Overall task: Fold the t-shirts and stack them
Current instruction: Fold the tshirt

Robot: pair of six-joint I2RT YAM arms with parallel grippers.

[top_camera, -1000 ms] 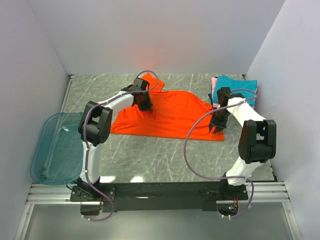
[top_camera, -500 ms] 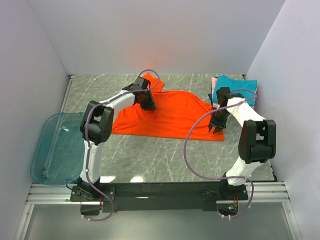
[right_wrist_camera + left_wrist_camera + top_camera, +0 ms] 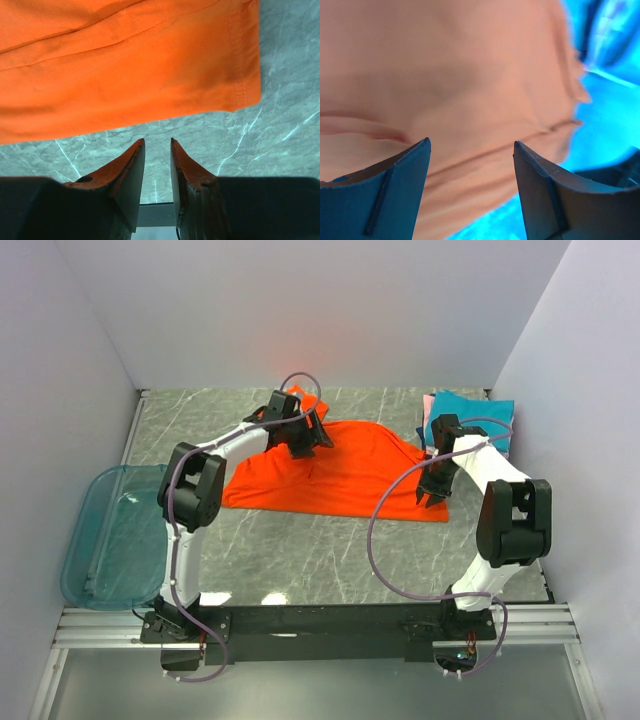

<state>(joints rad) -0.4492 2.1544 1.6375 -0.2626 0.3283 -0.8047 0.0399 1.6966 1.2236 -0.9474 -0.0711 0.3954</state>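
Observation:
A bright orange-red t-shirt [image 3: 350,472] lies spread across the middle of the marble table. My left gripper [image 3: 318,434] hovers over its far-left shoulder area, jaws wide open with nothing between them; the left wrist view shows the cloth [image 3: 470,75] right below the left gripper [image 3: 471,146]. My right gripper [image 3: 431,497] hangs at the shirt's near-right corner. In the right wrist view the right gripper [image 3: 156,143] is over bare marble just off the shirt's hem [image 3: 125,65], its jaws a narrow gap apart and empty. A folded teal t-shirt [image 3: 482,416] lies on a pink one [image 3: 428,405] at the far right.
A translucent blue-green plastic bin [image 3: 110,535] overhangs the table's left edge. White walls close in the back and both sides. A metal rail [image 3: 320,625] with the arm bases runs along the near edge.
My left gripper has opened and let go of the orange shirt, shifting slightly right and away. The right arm has not moved.

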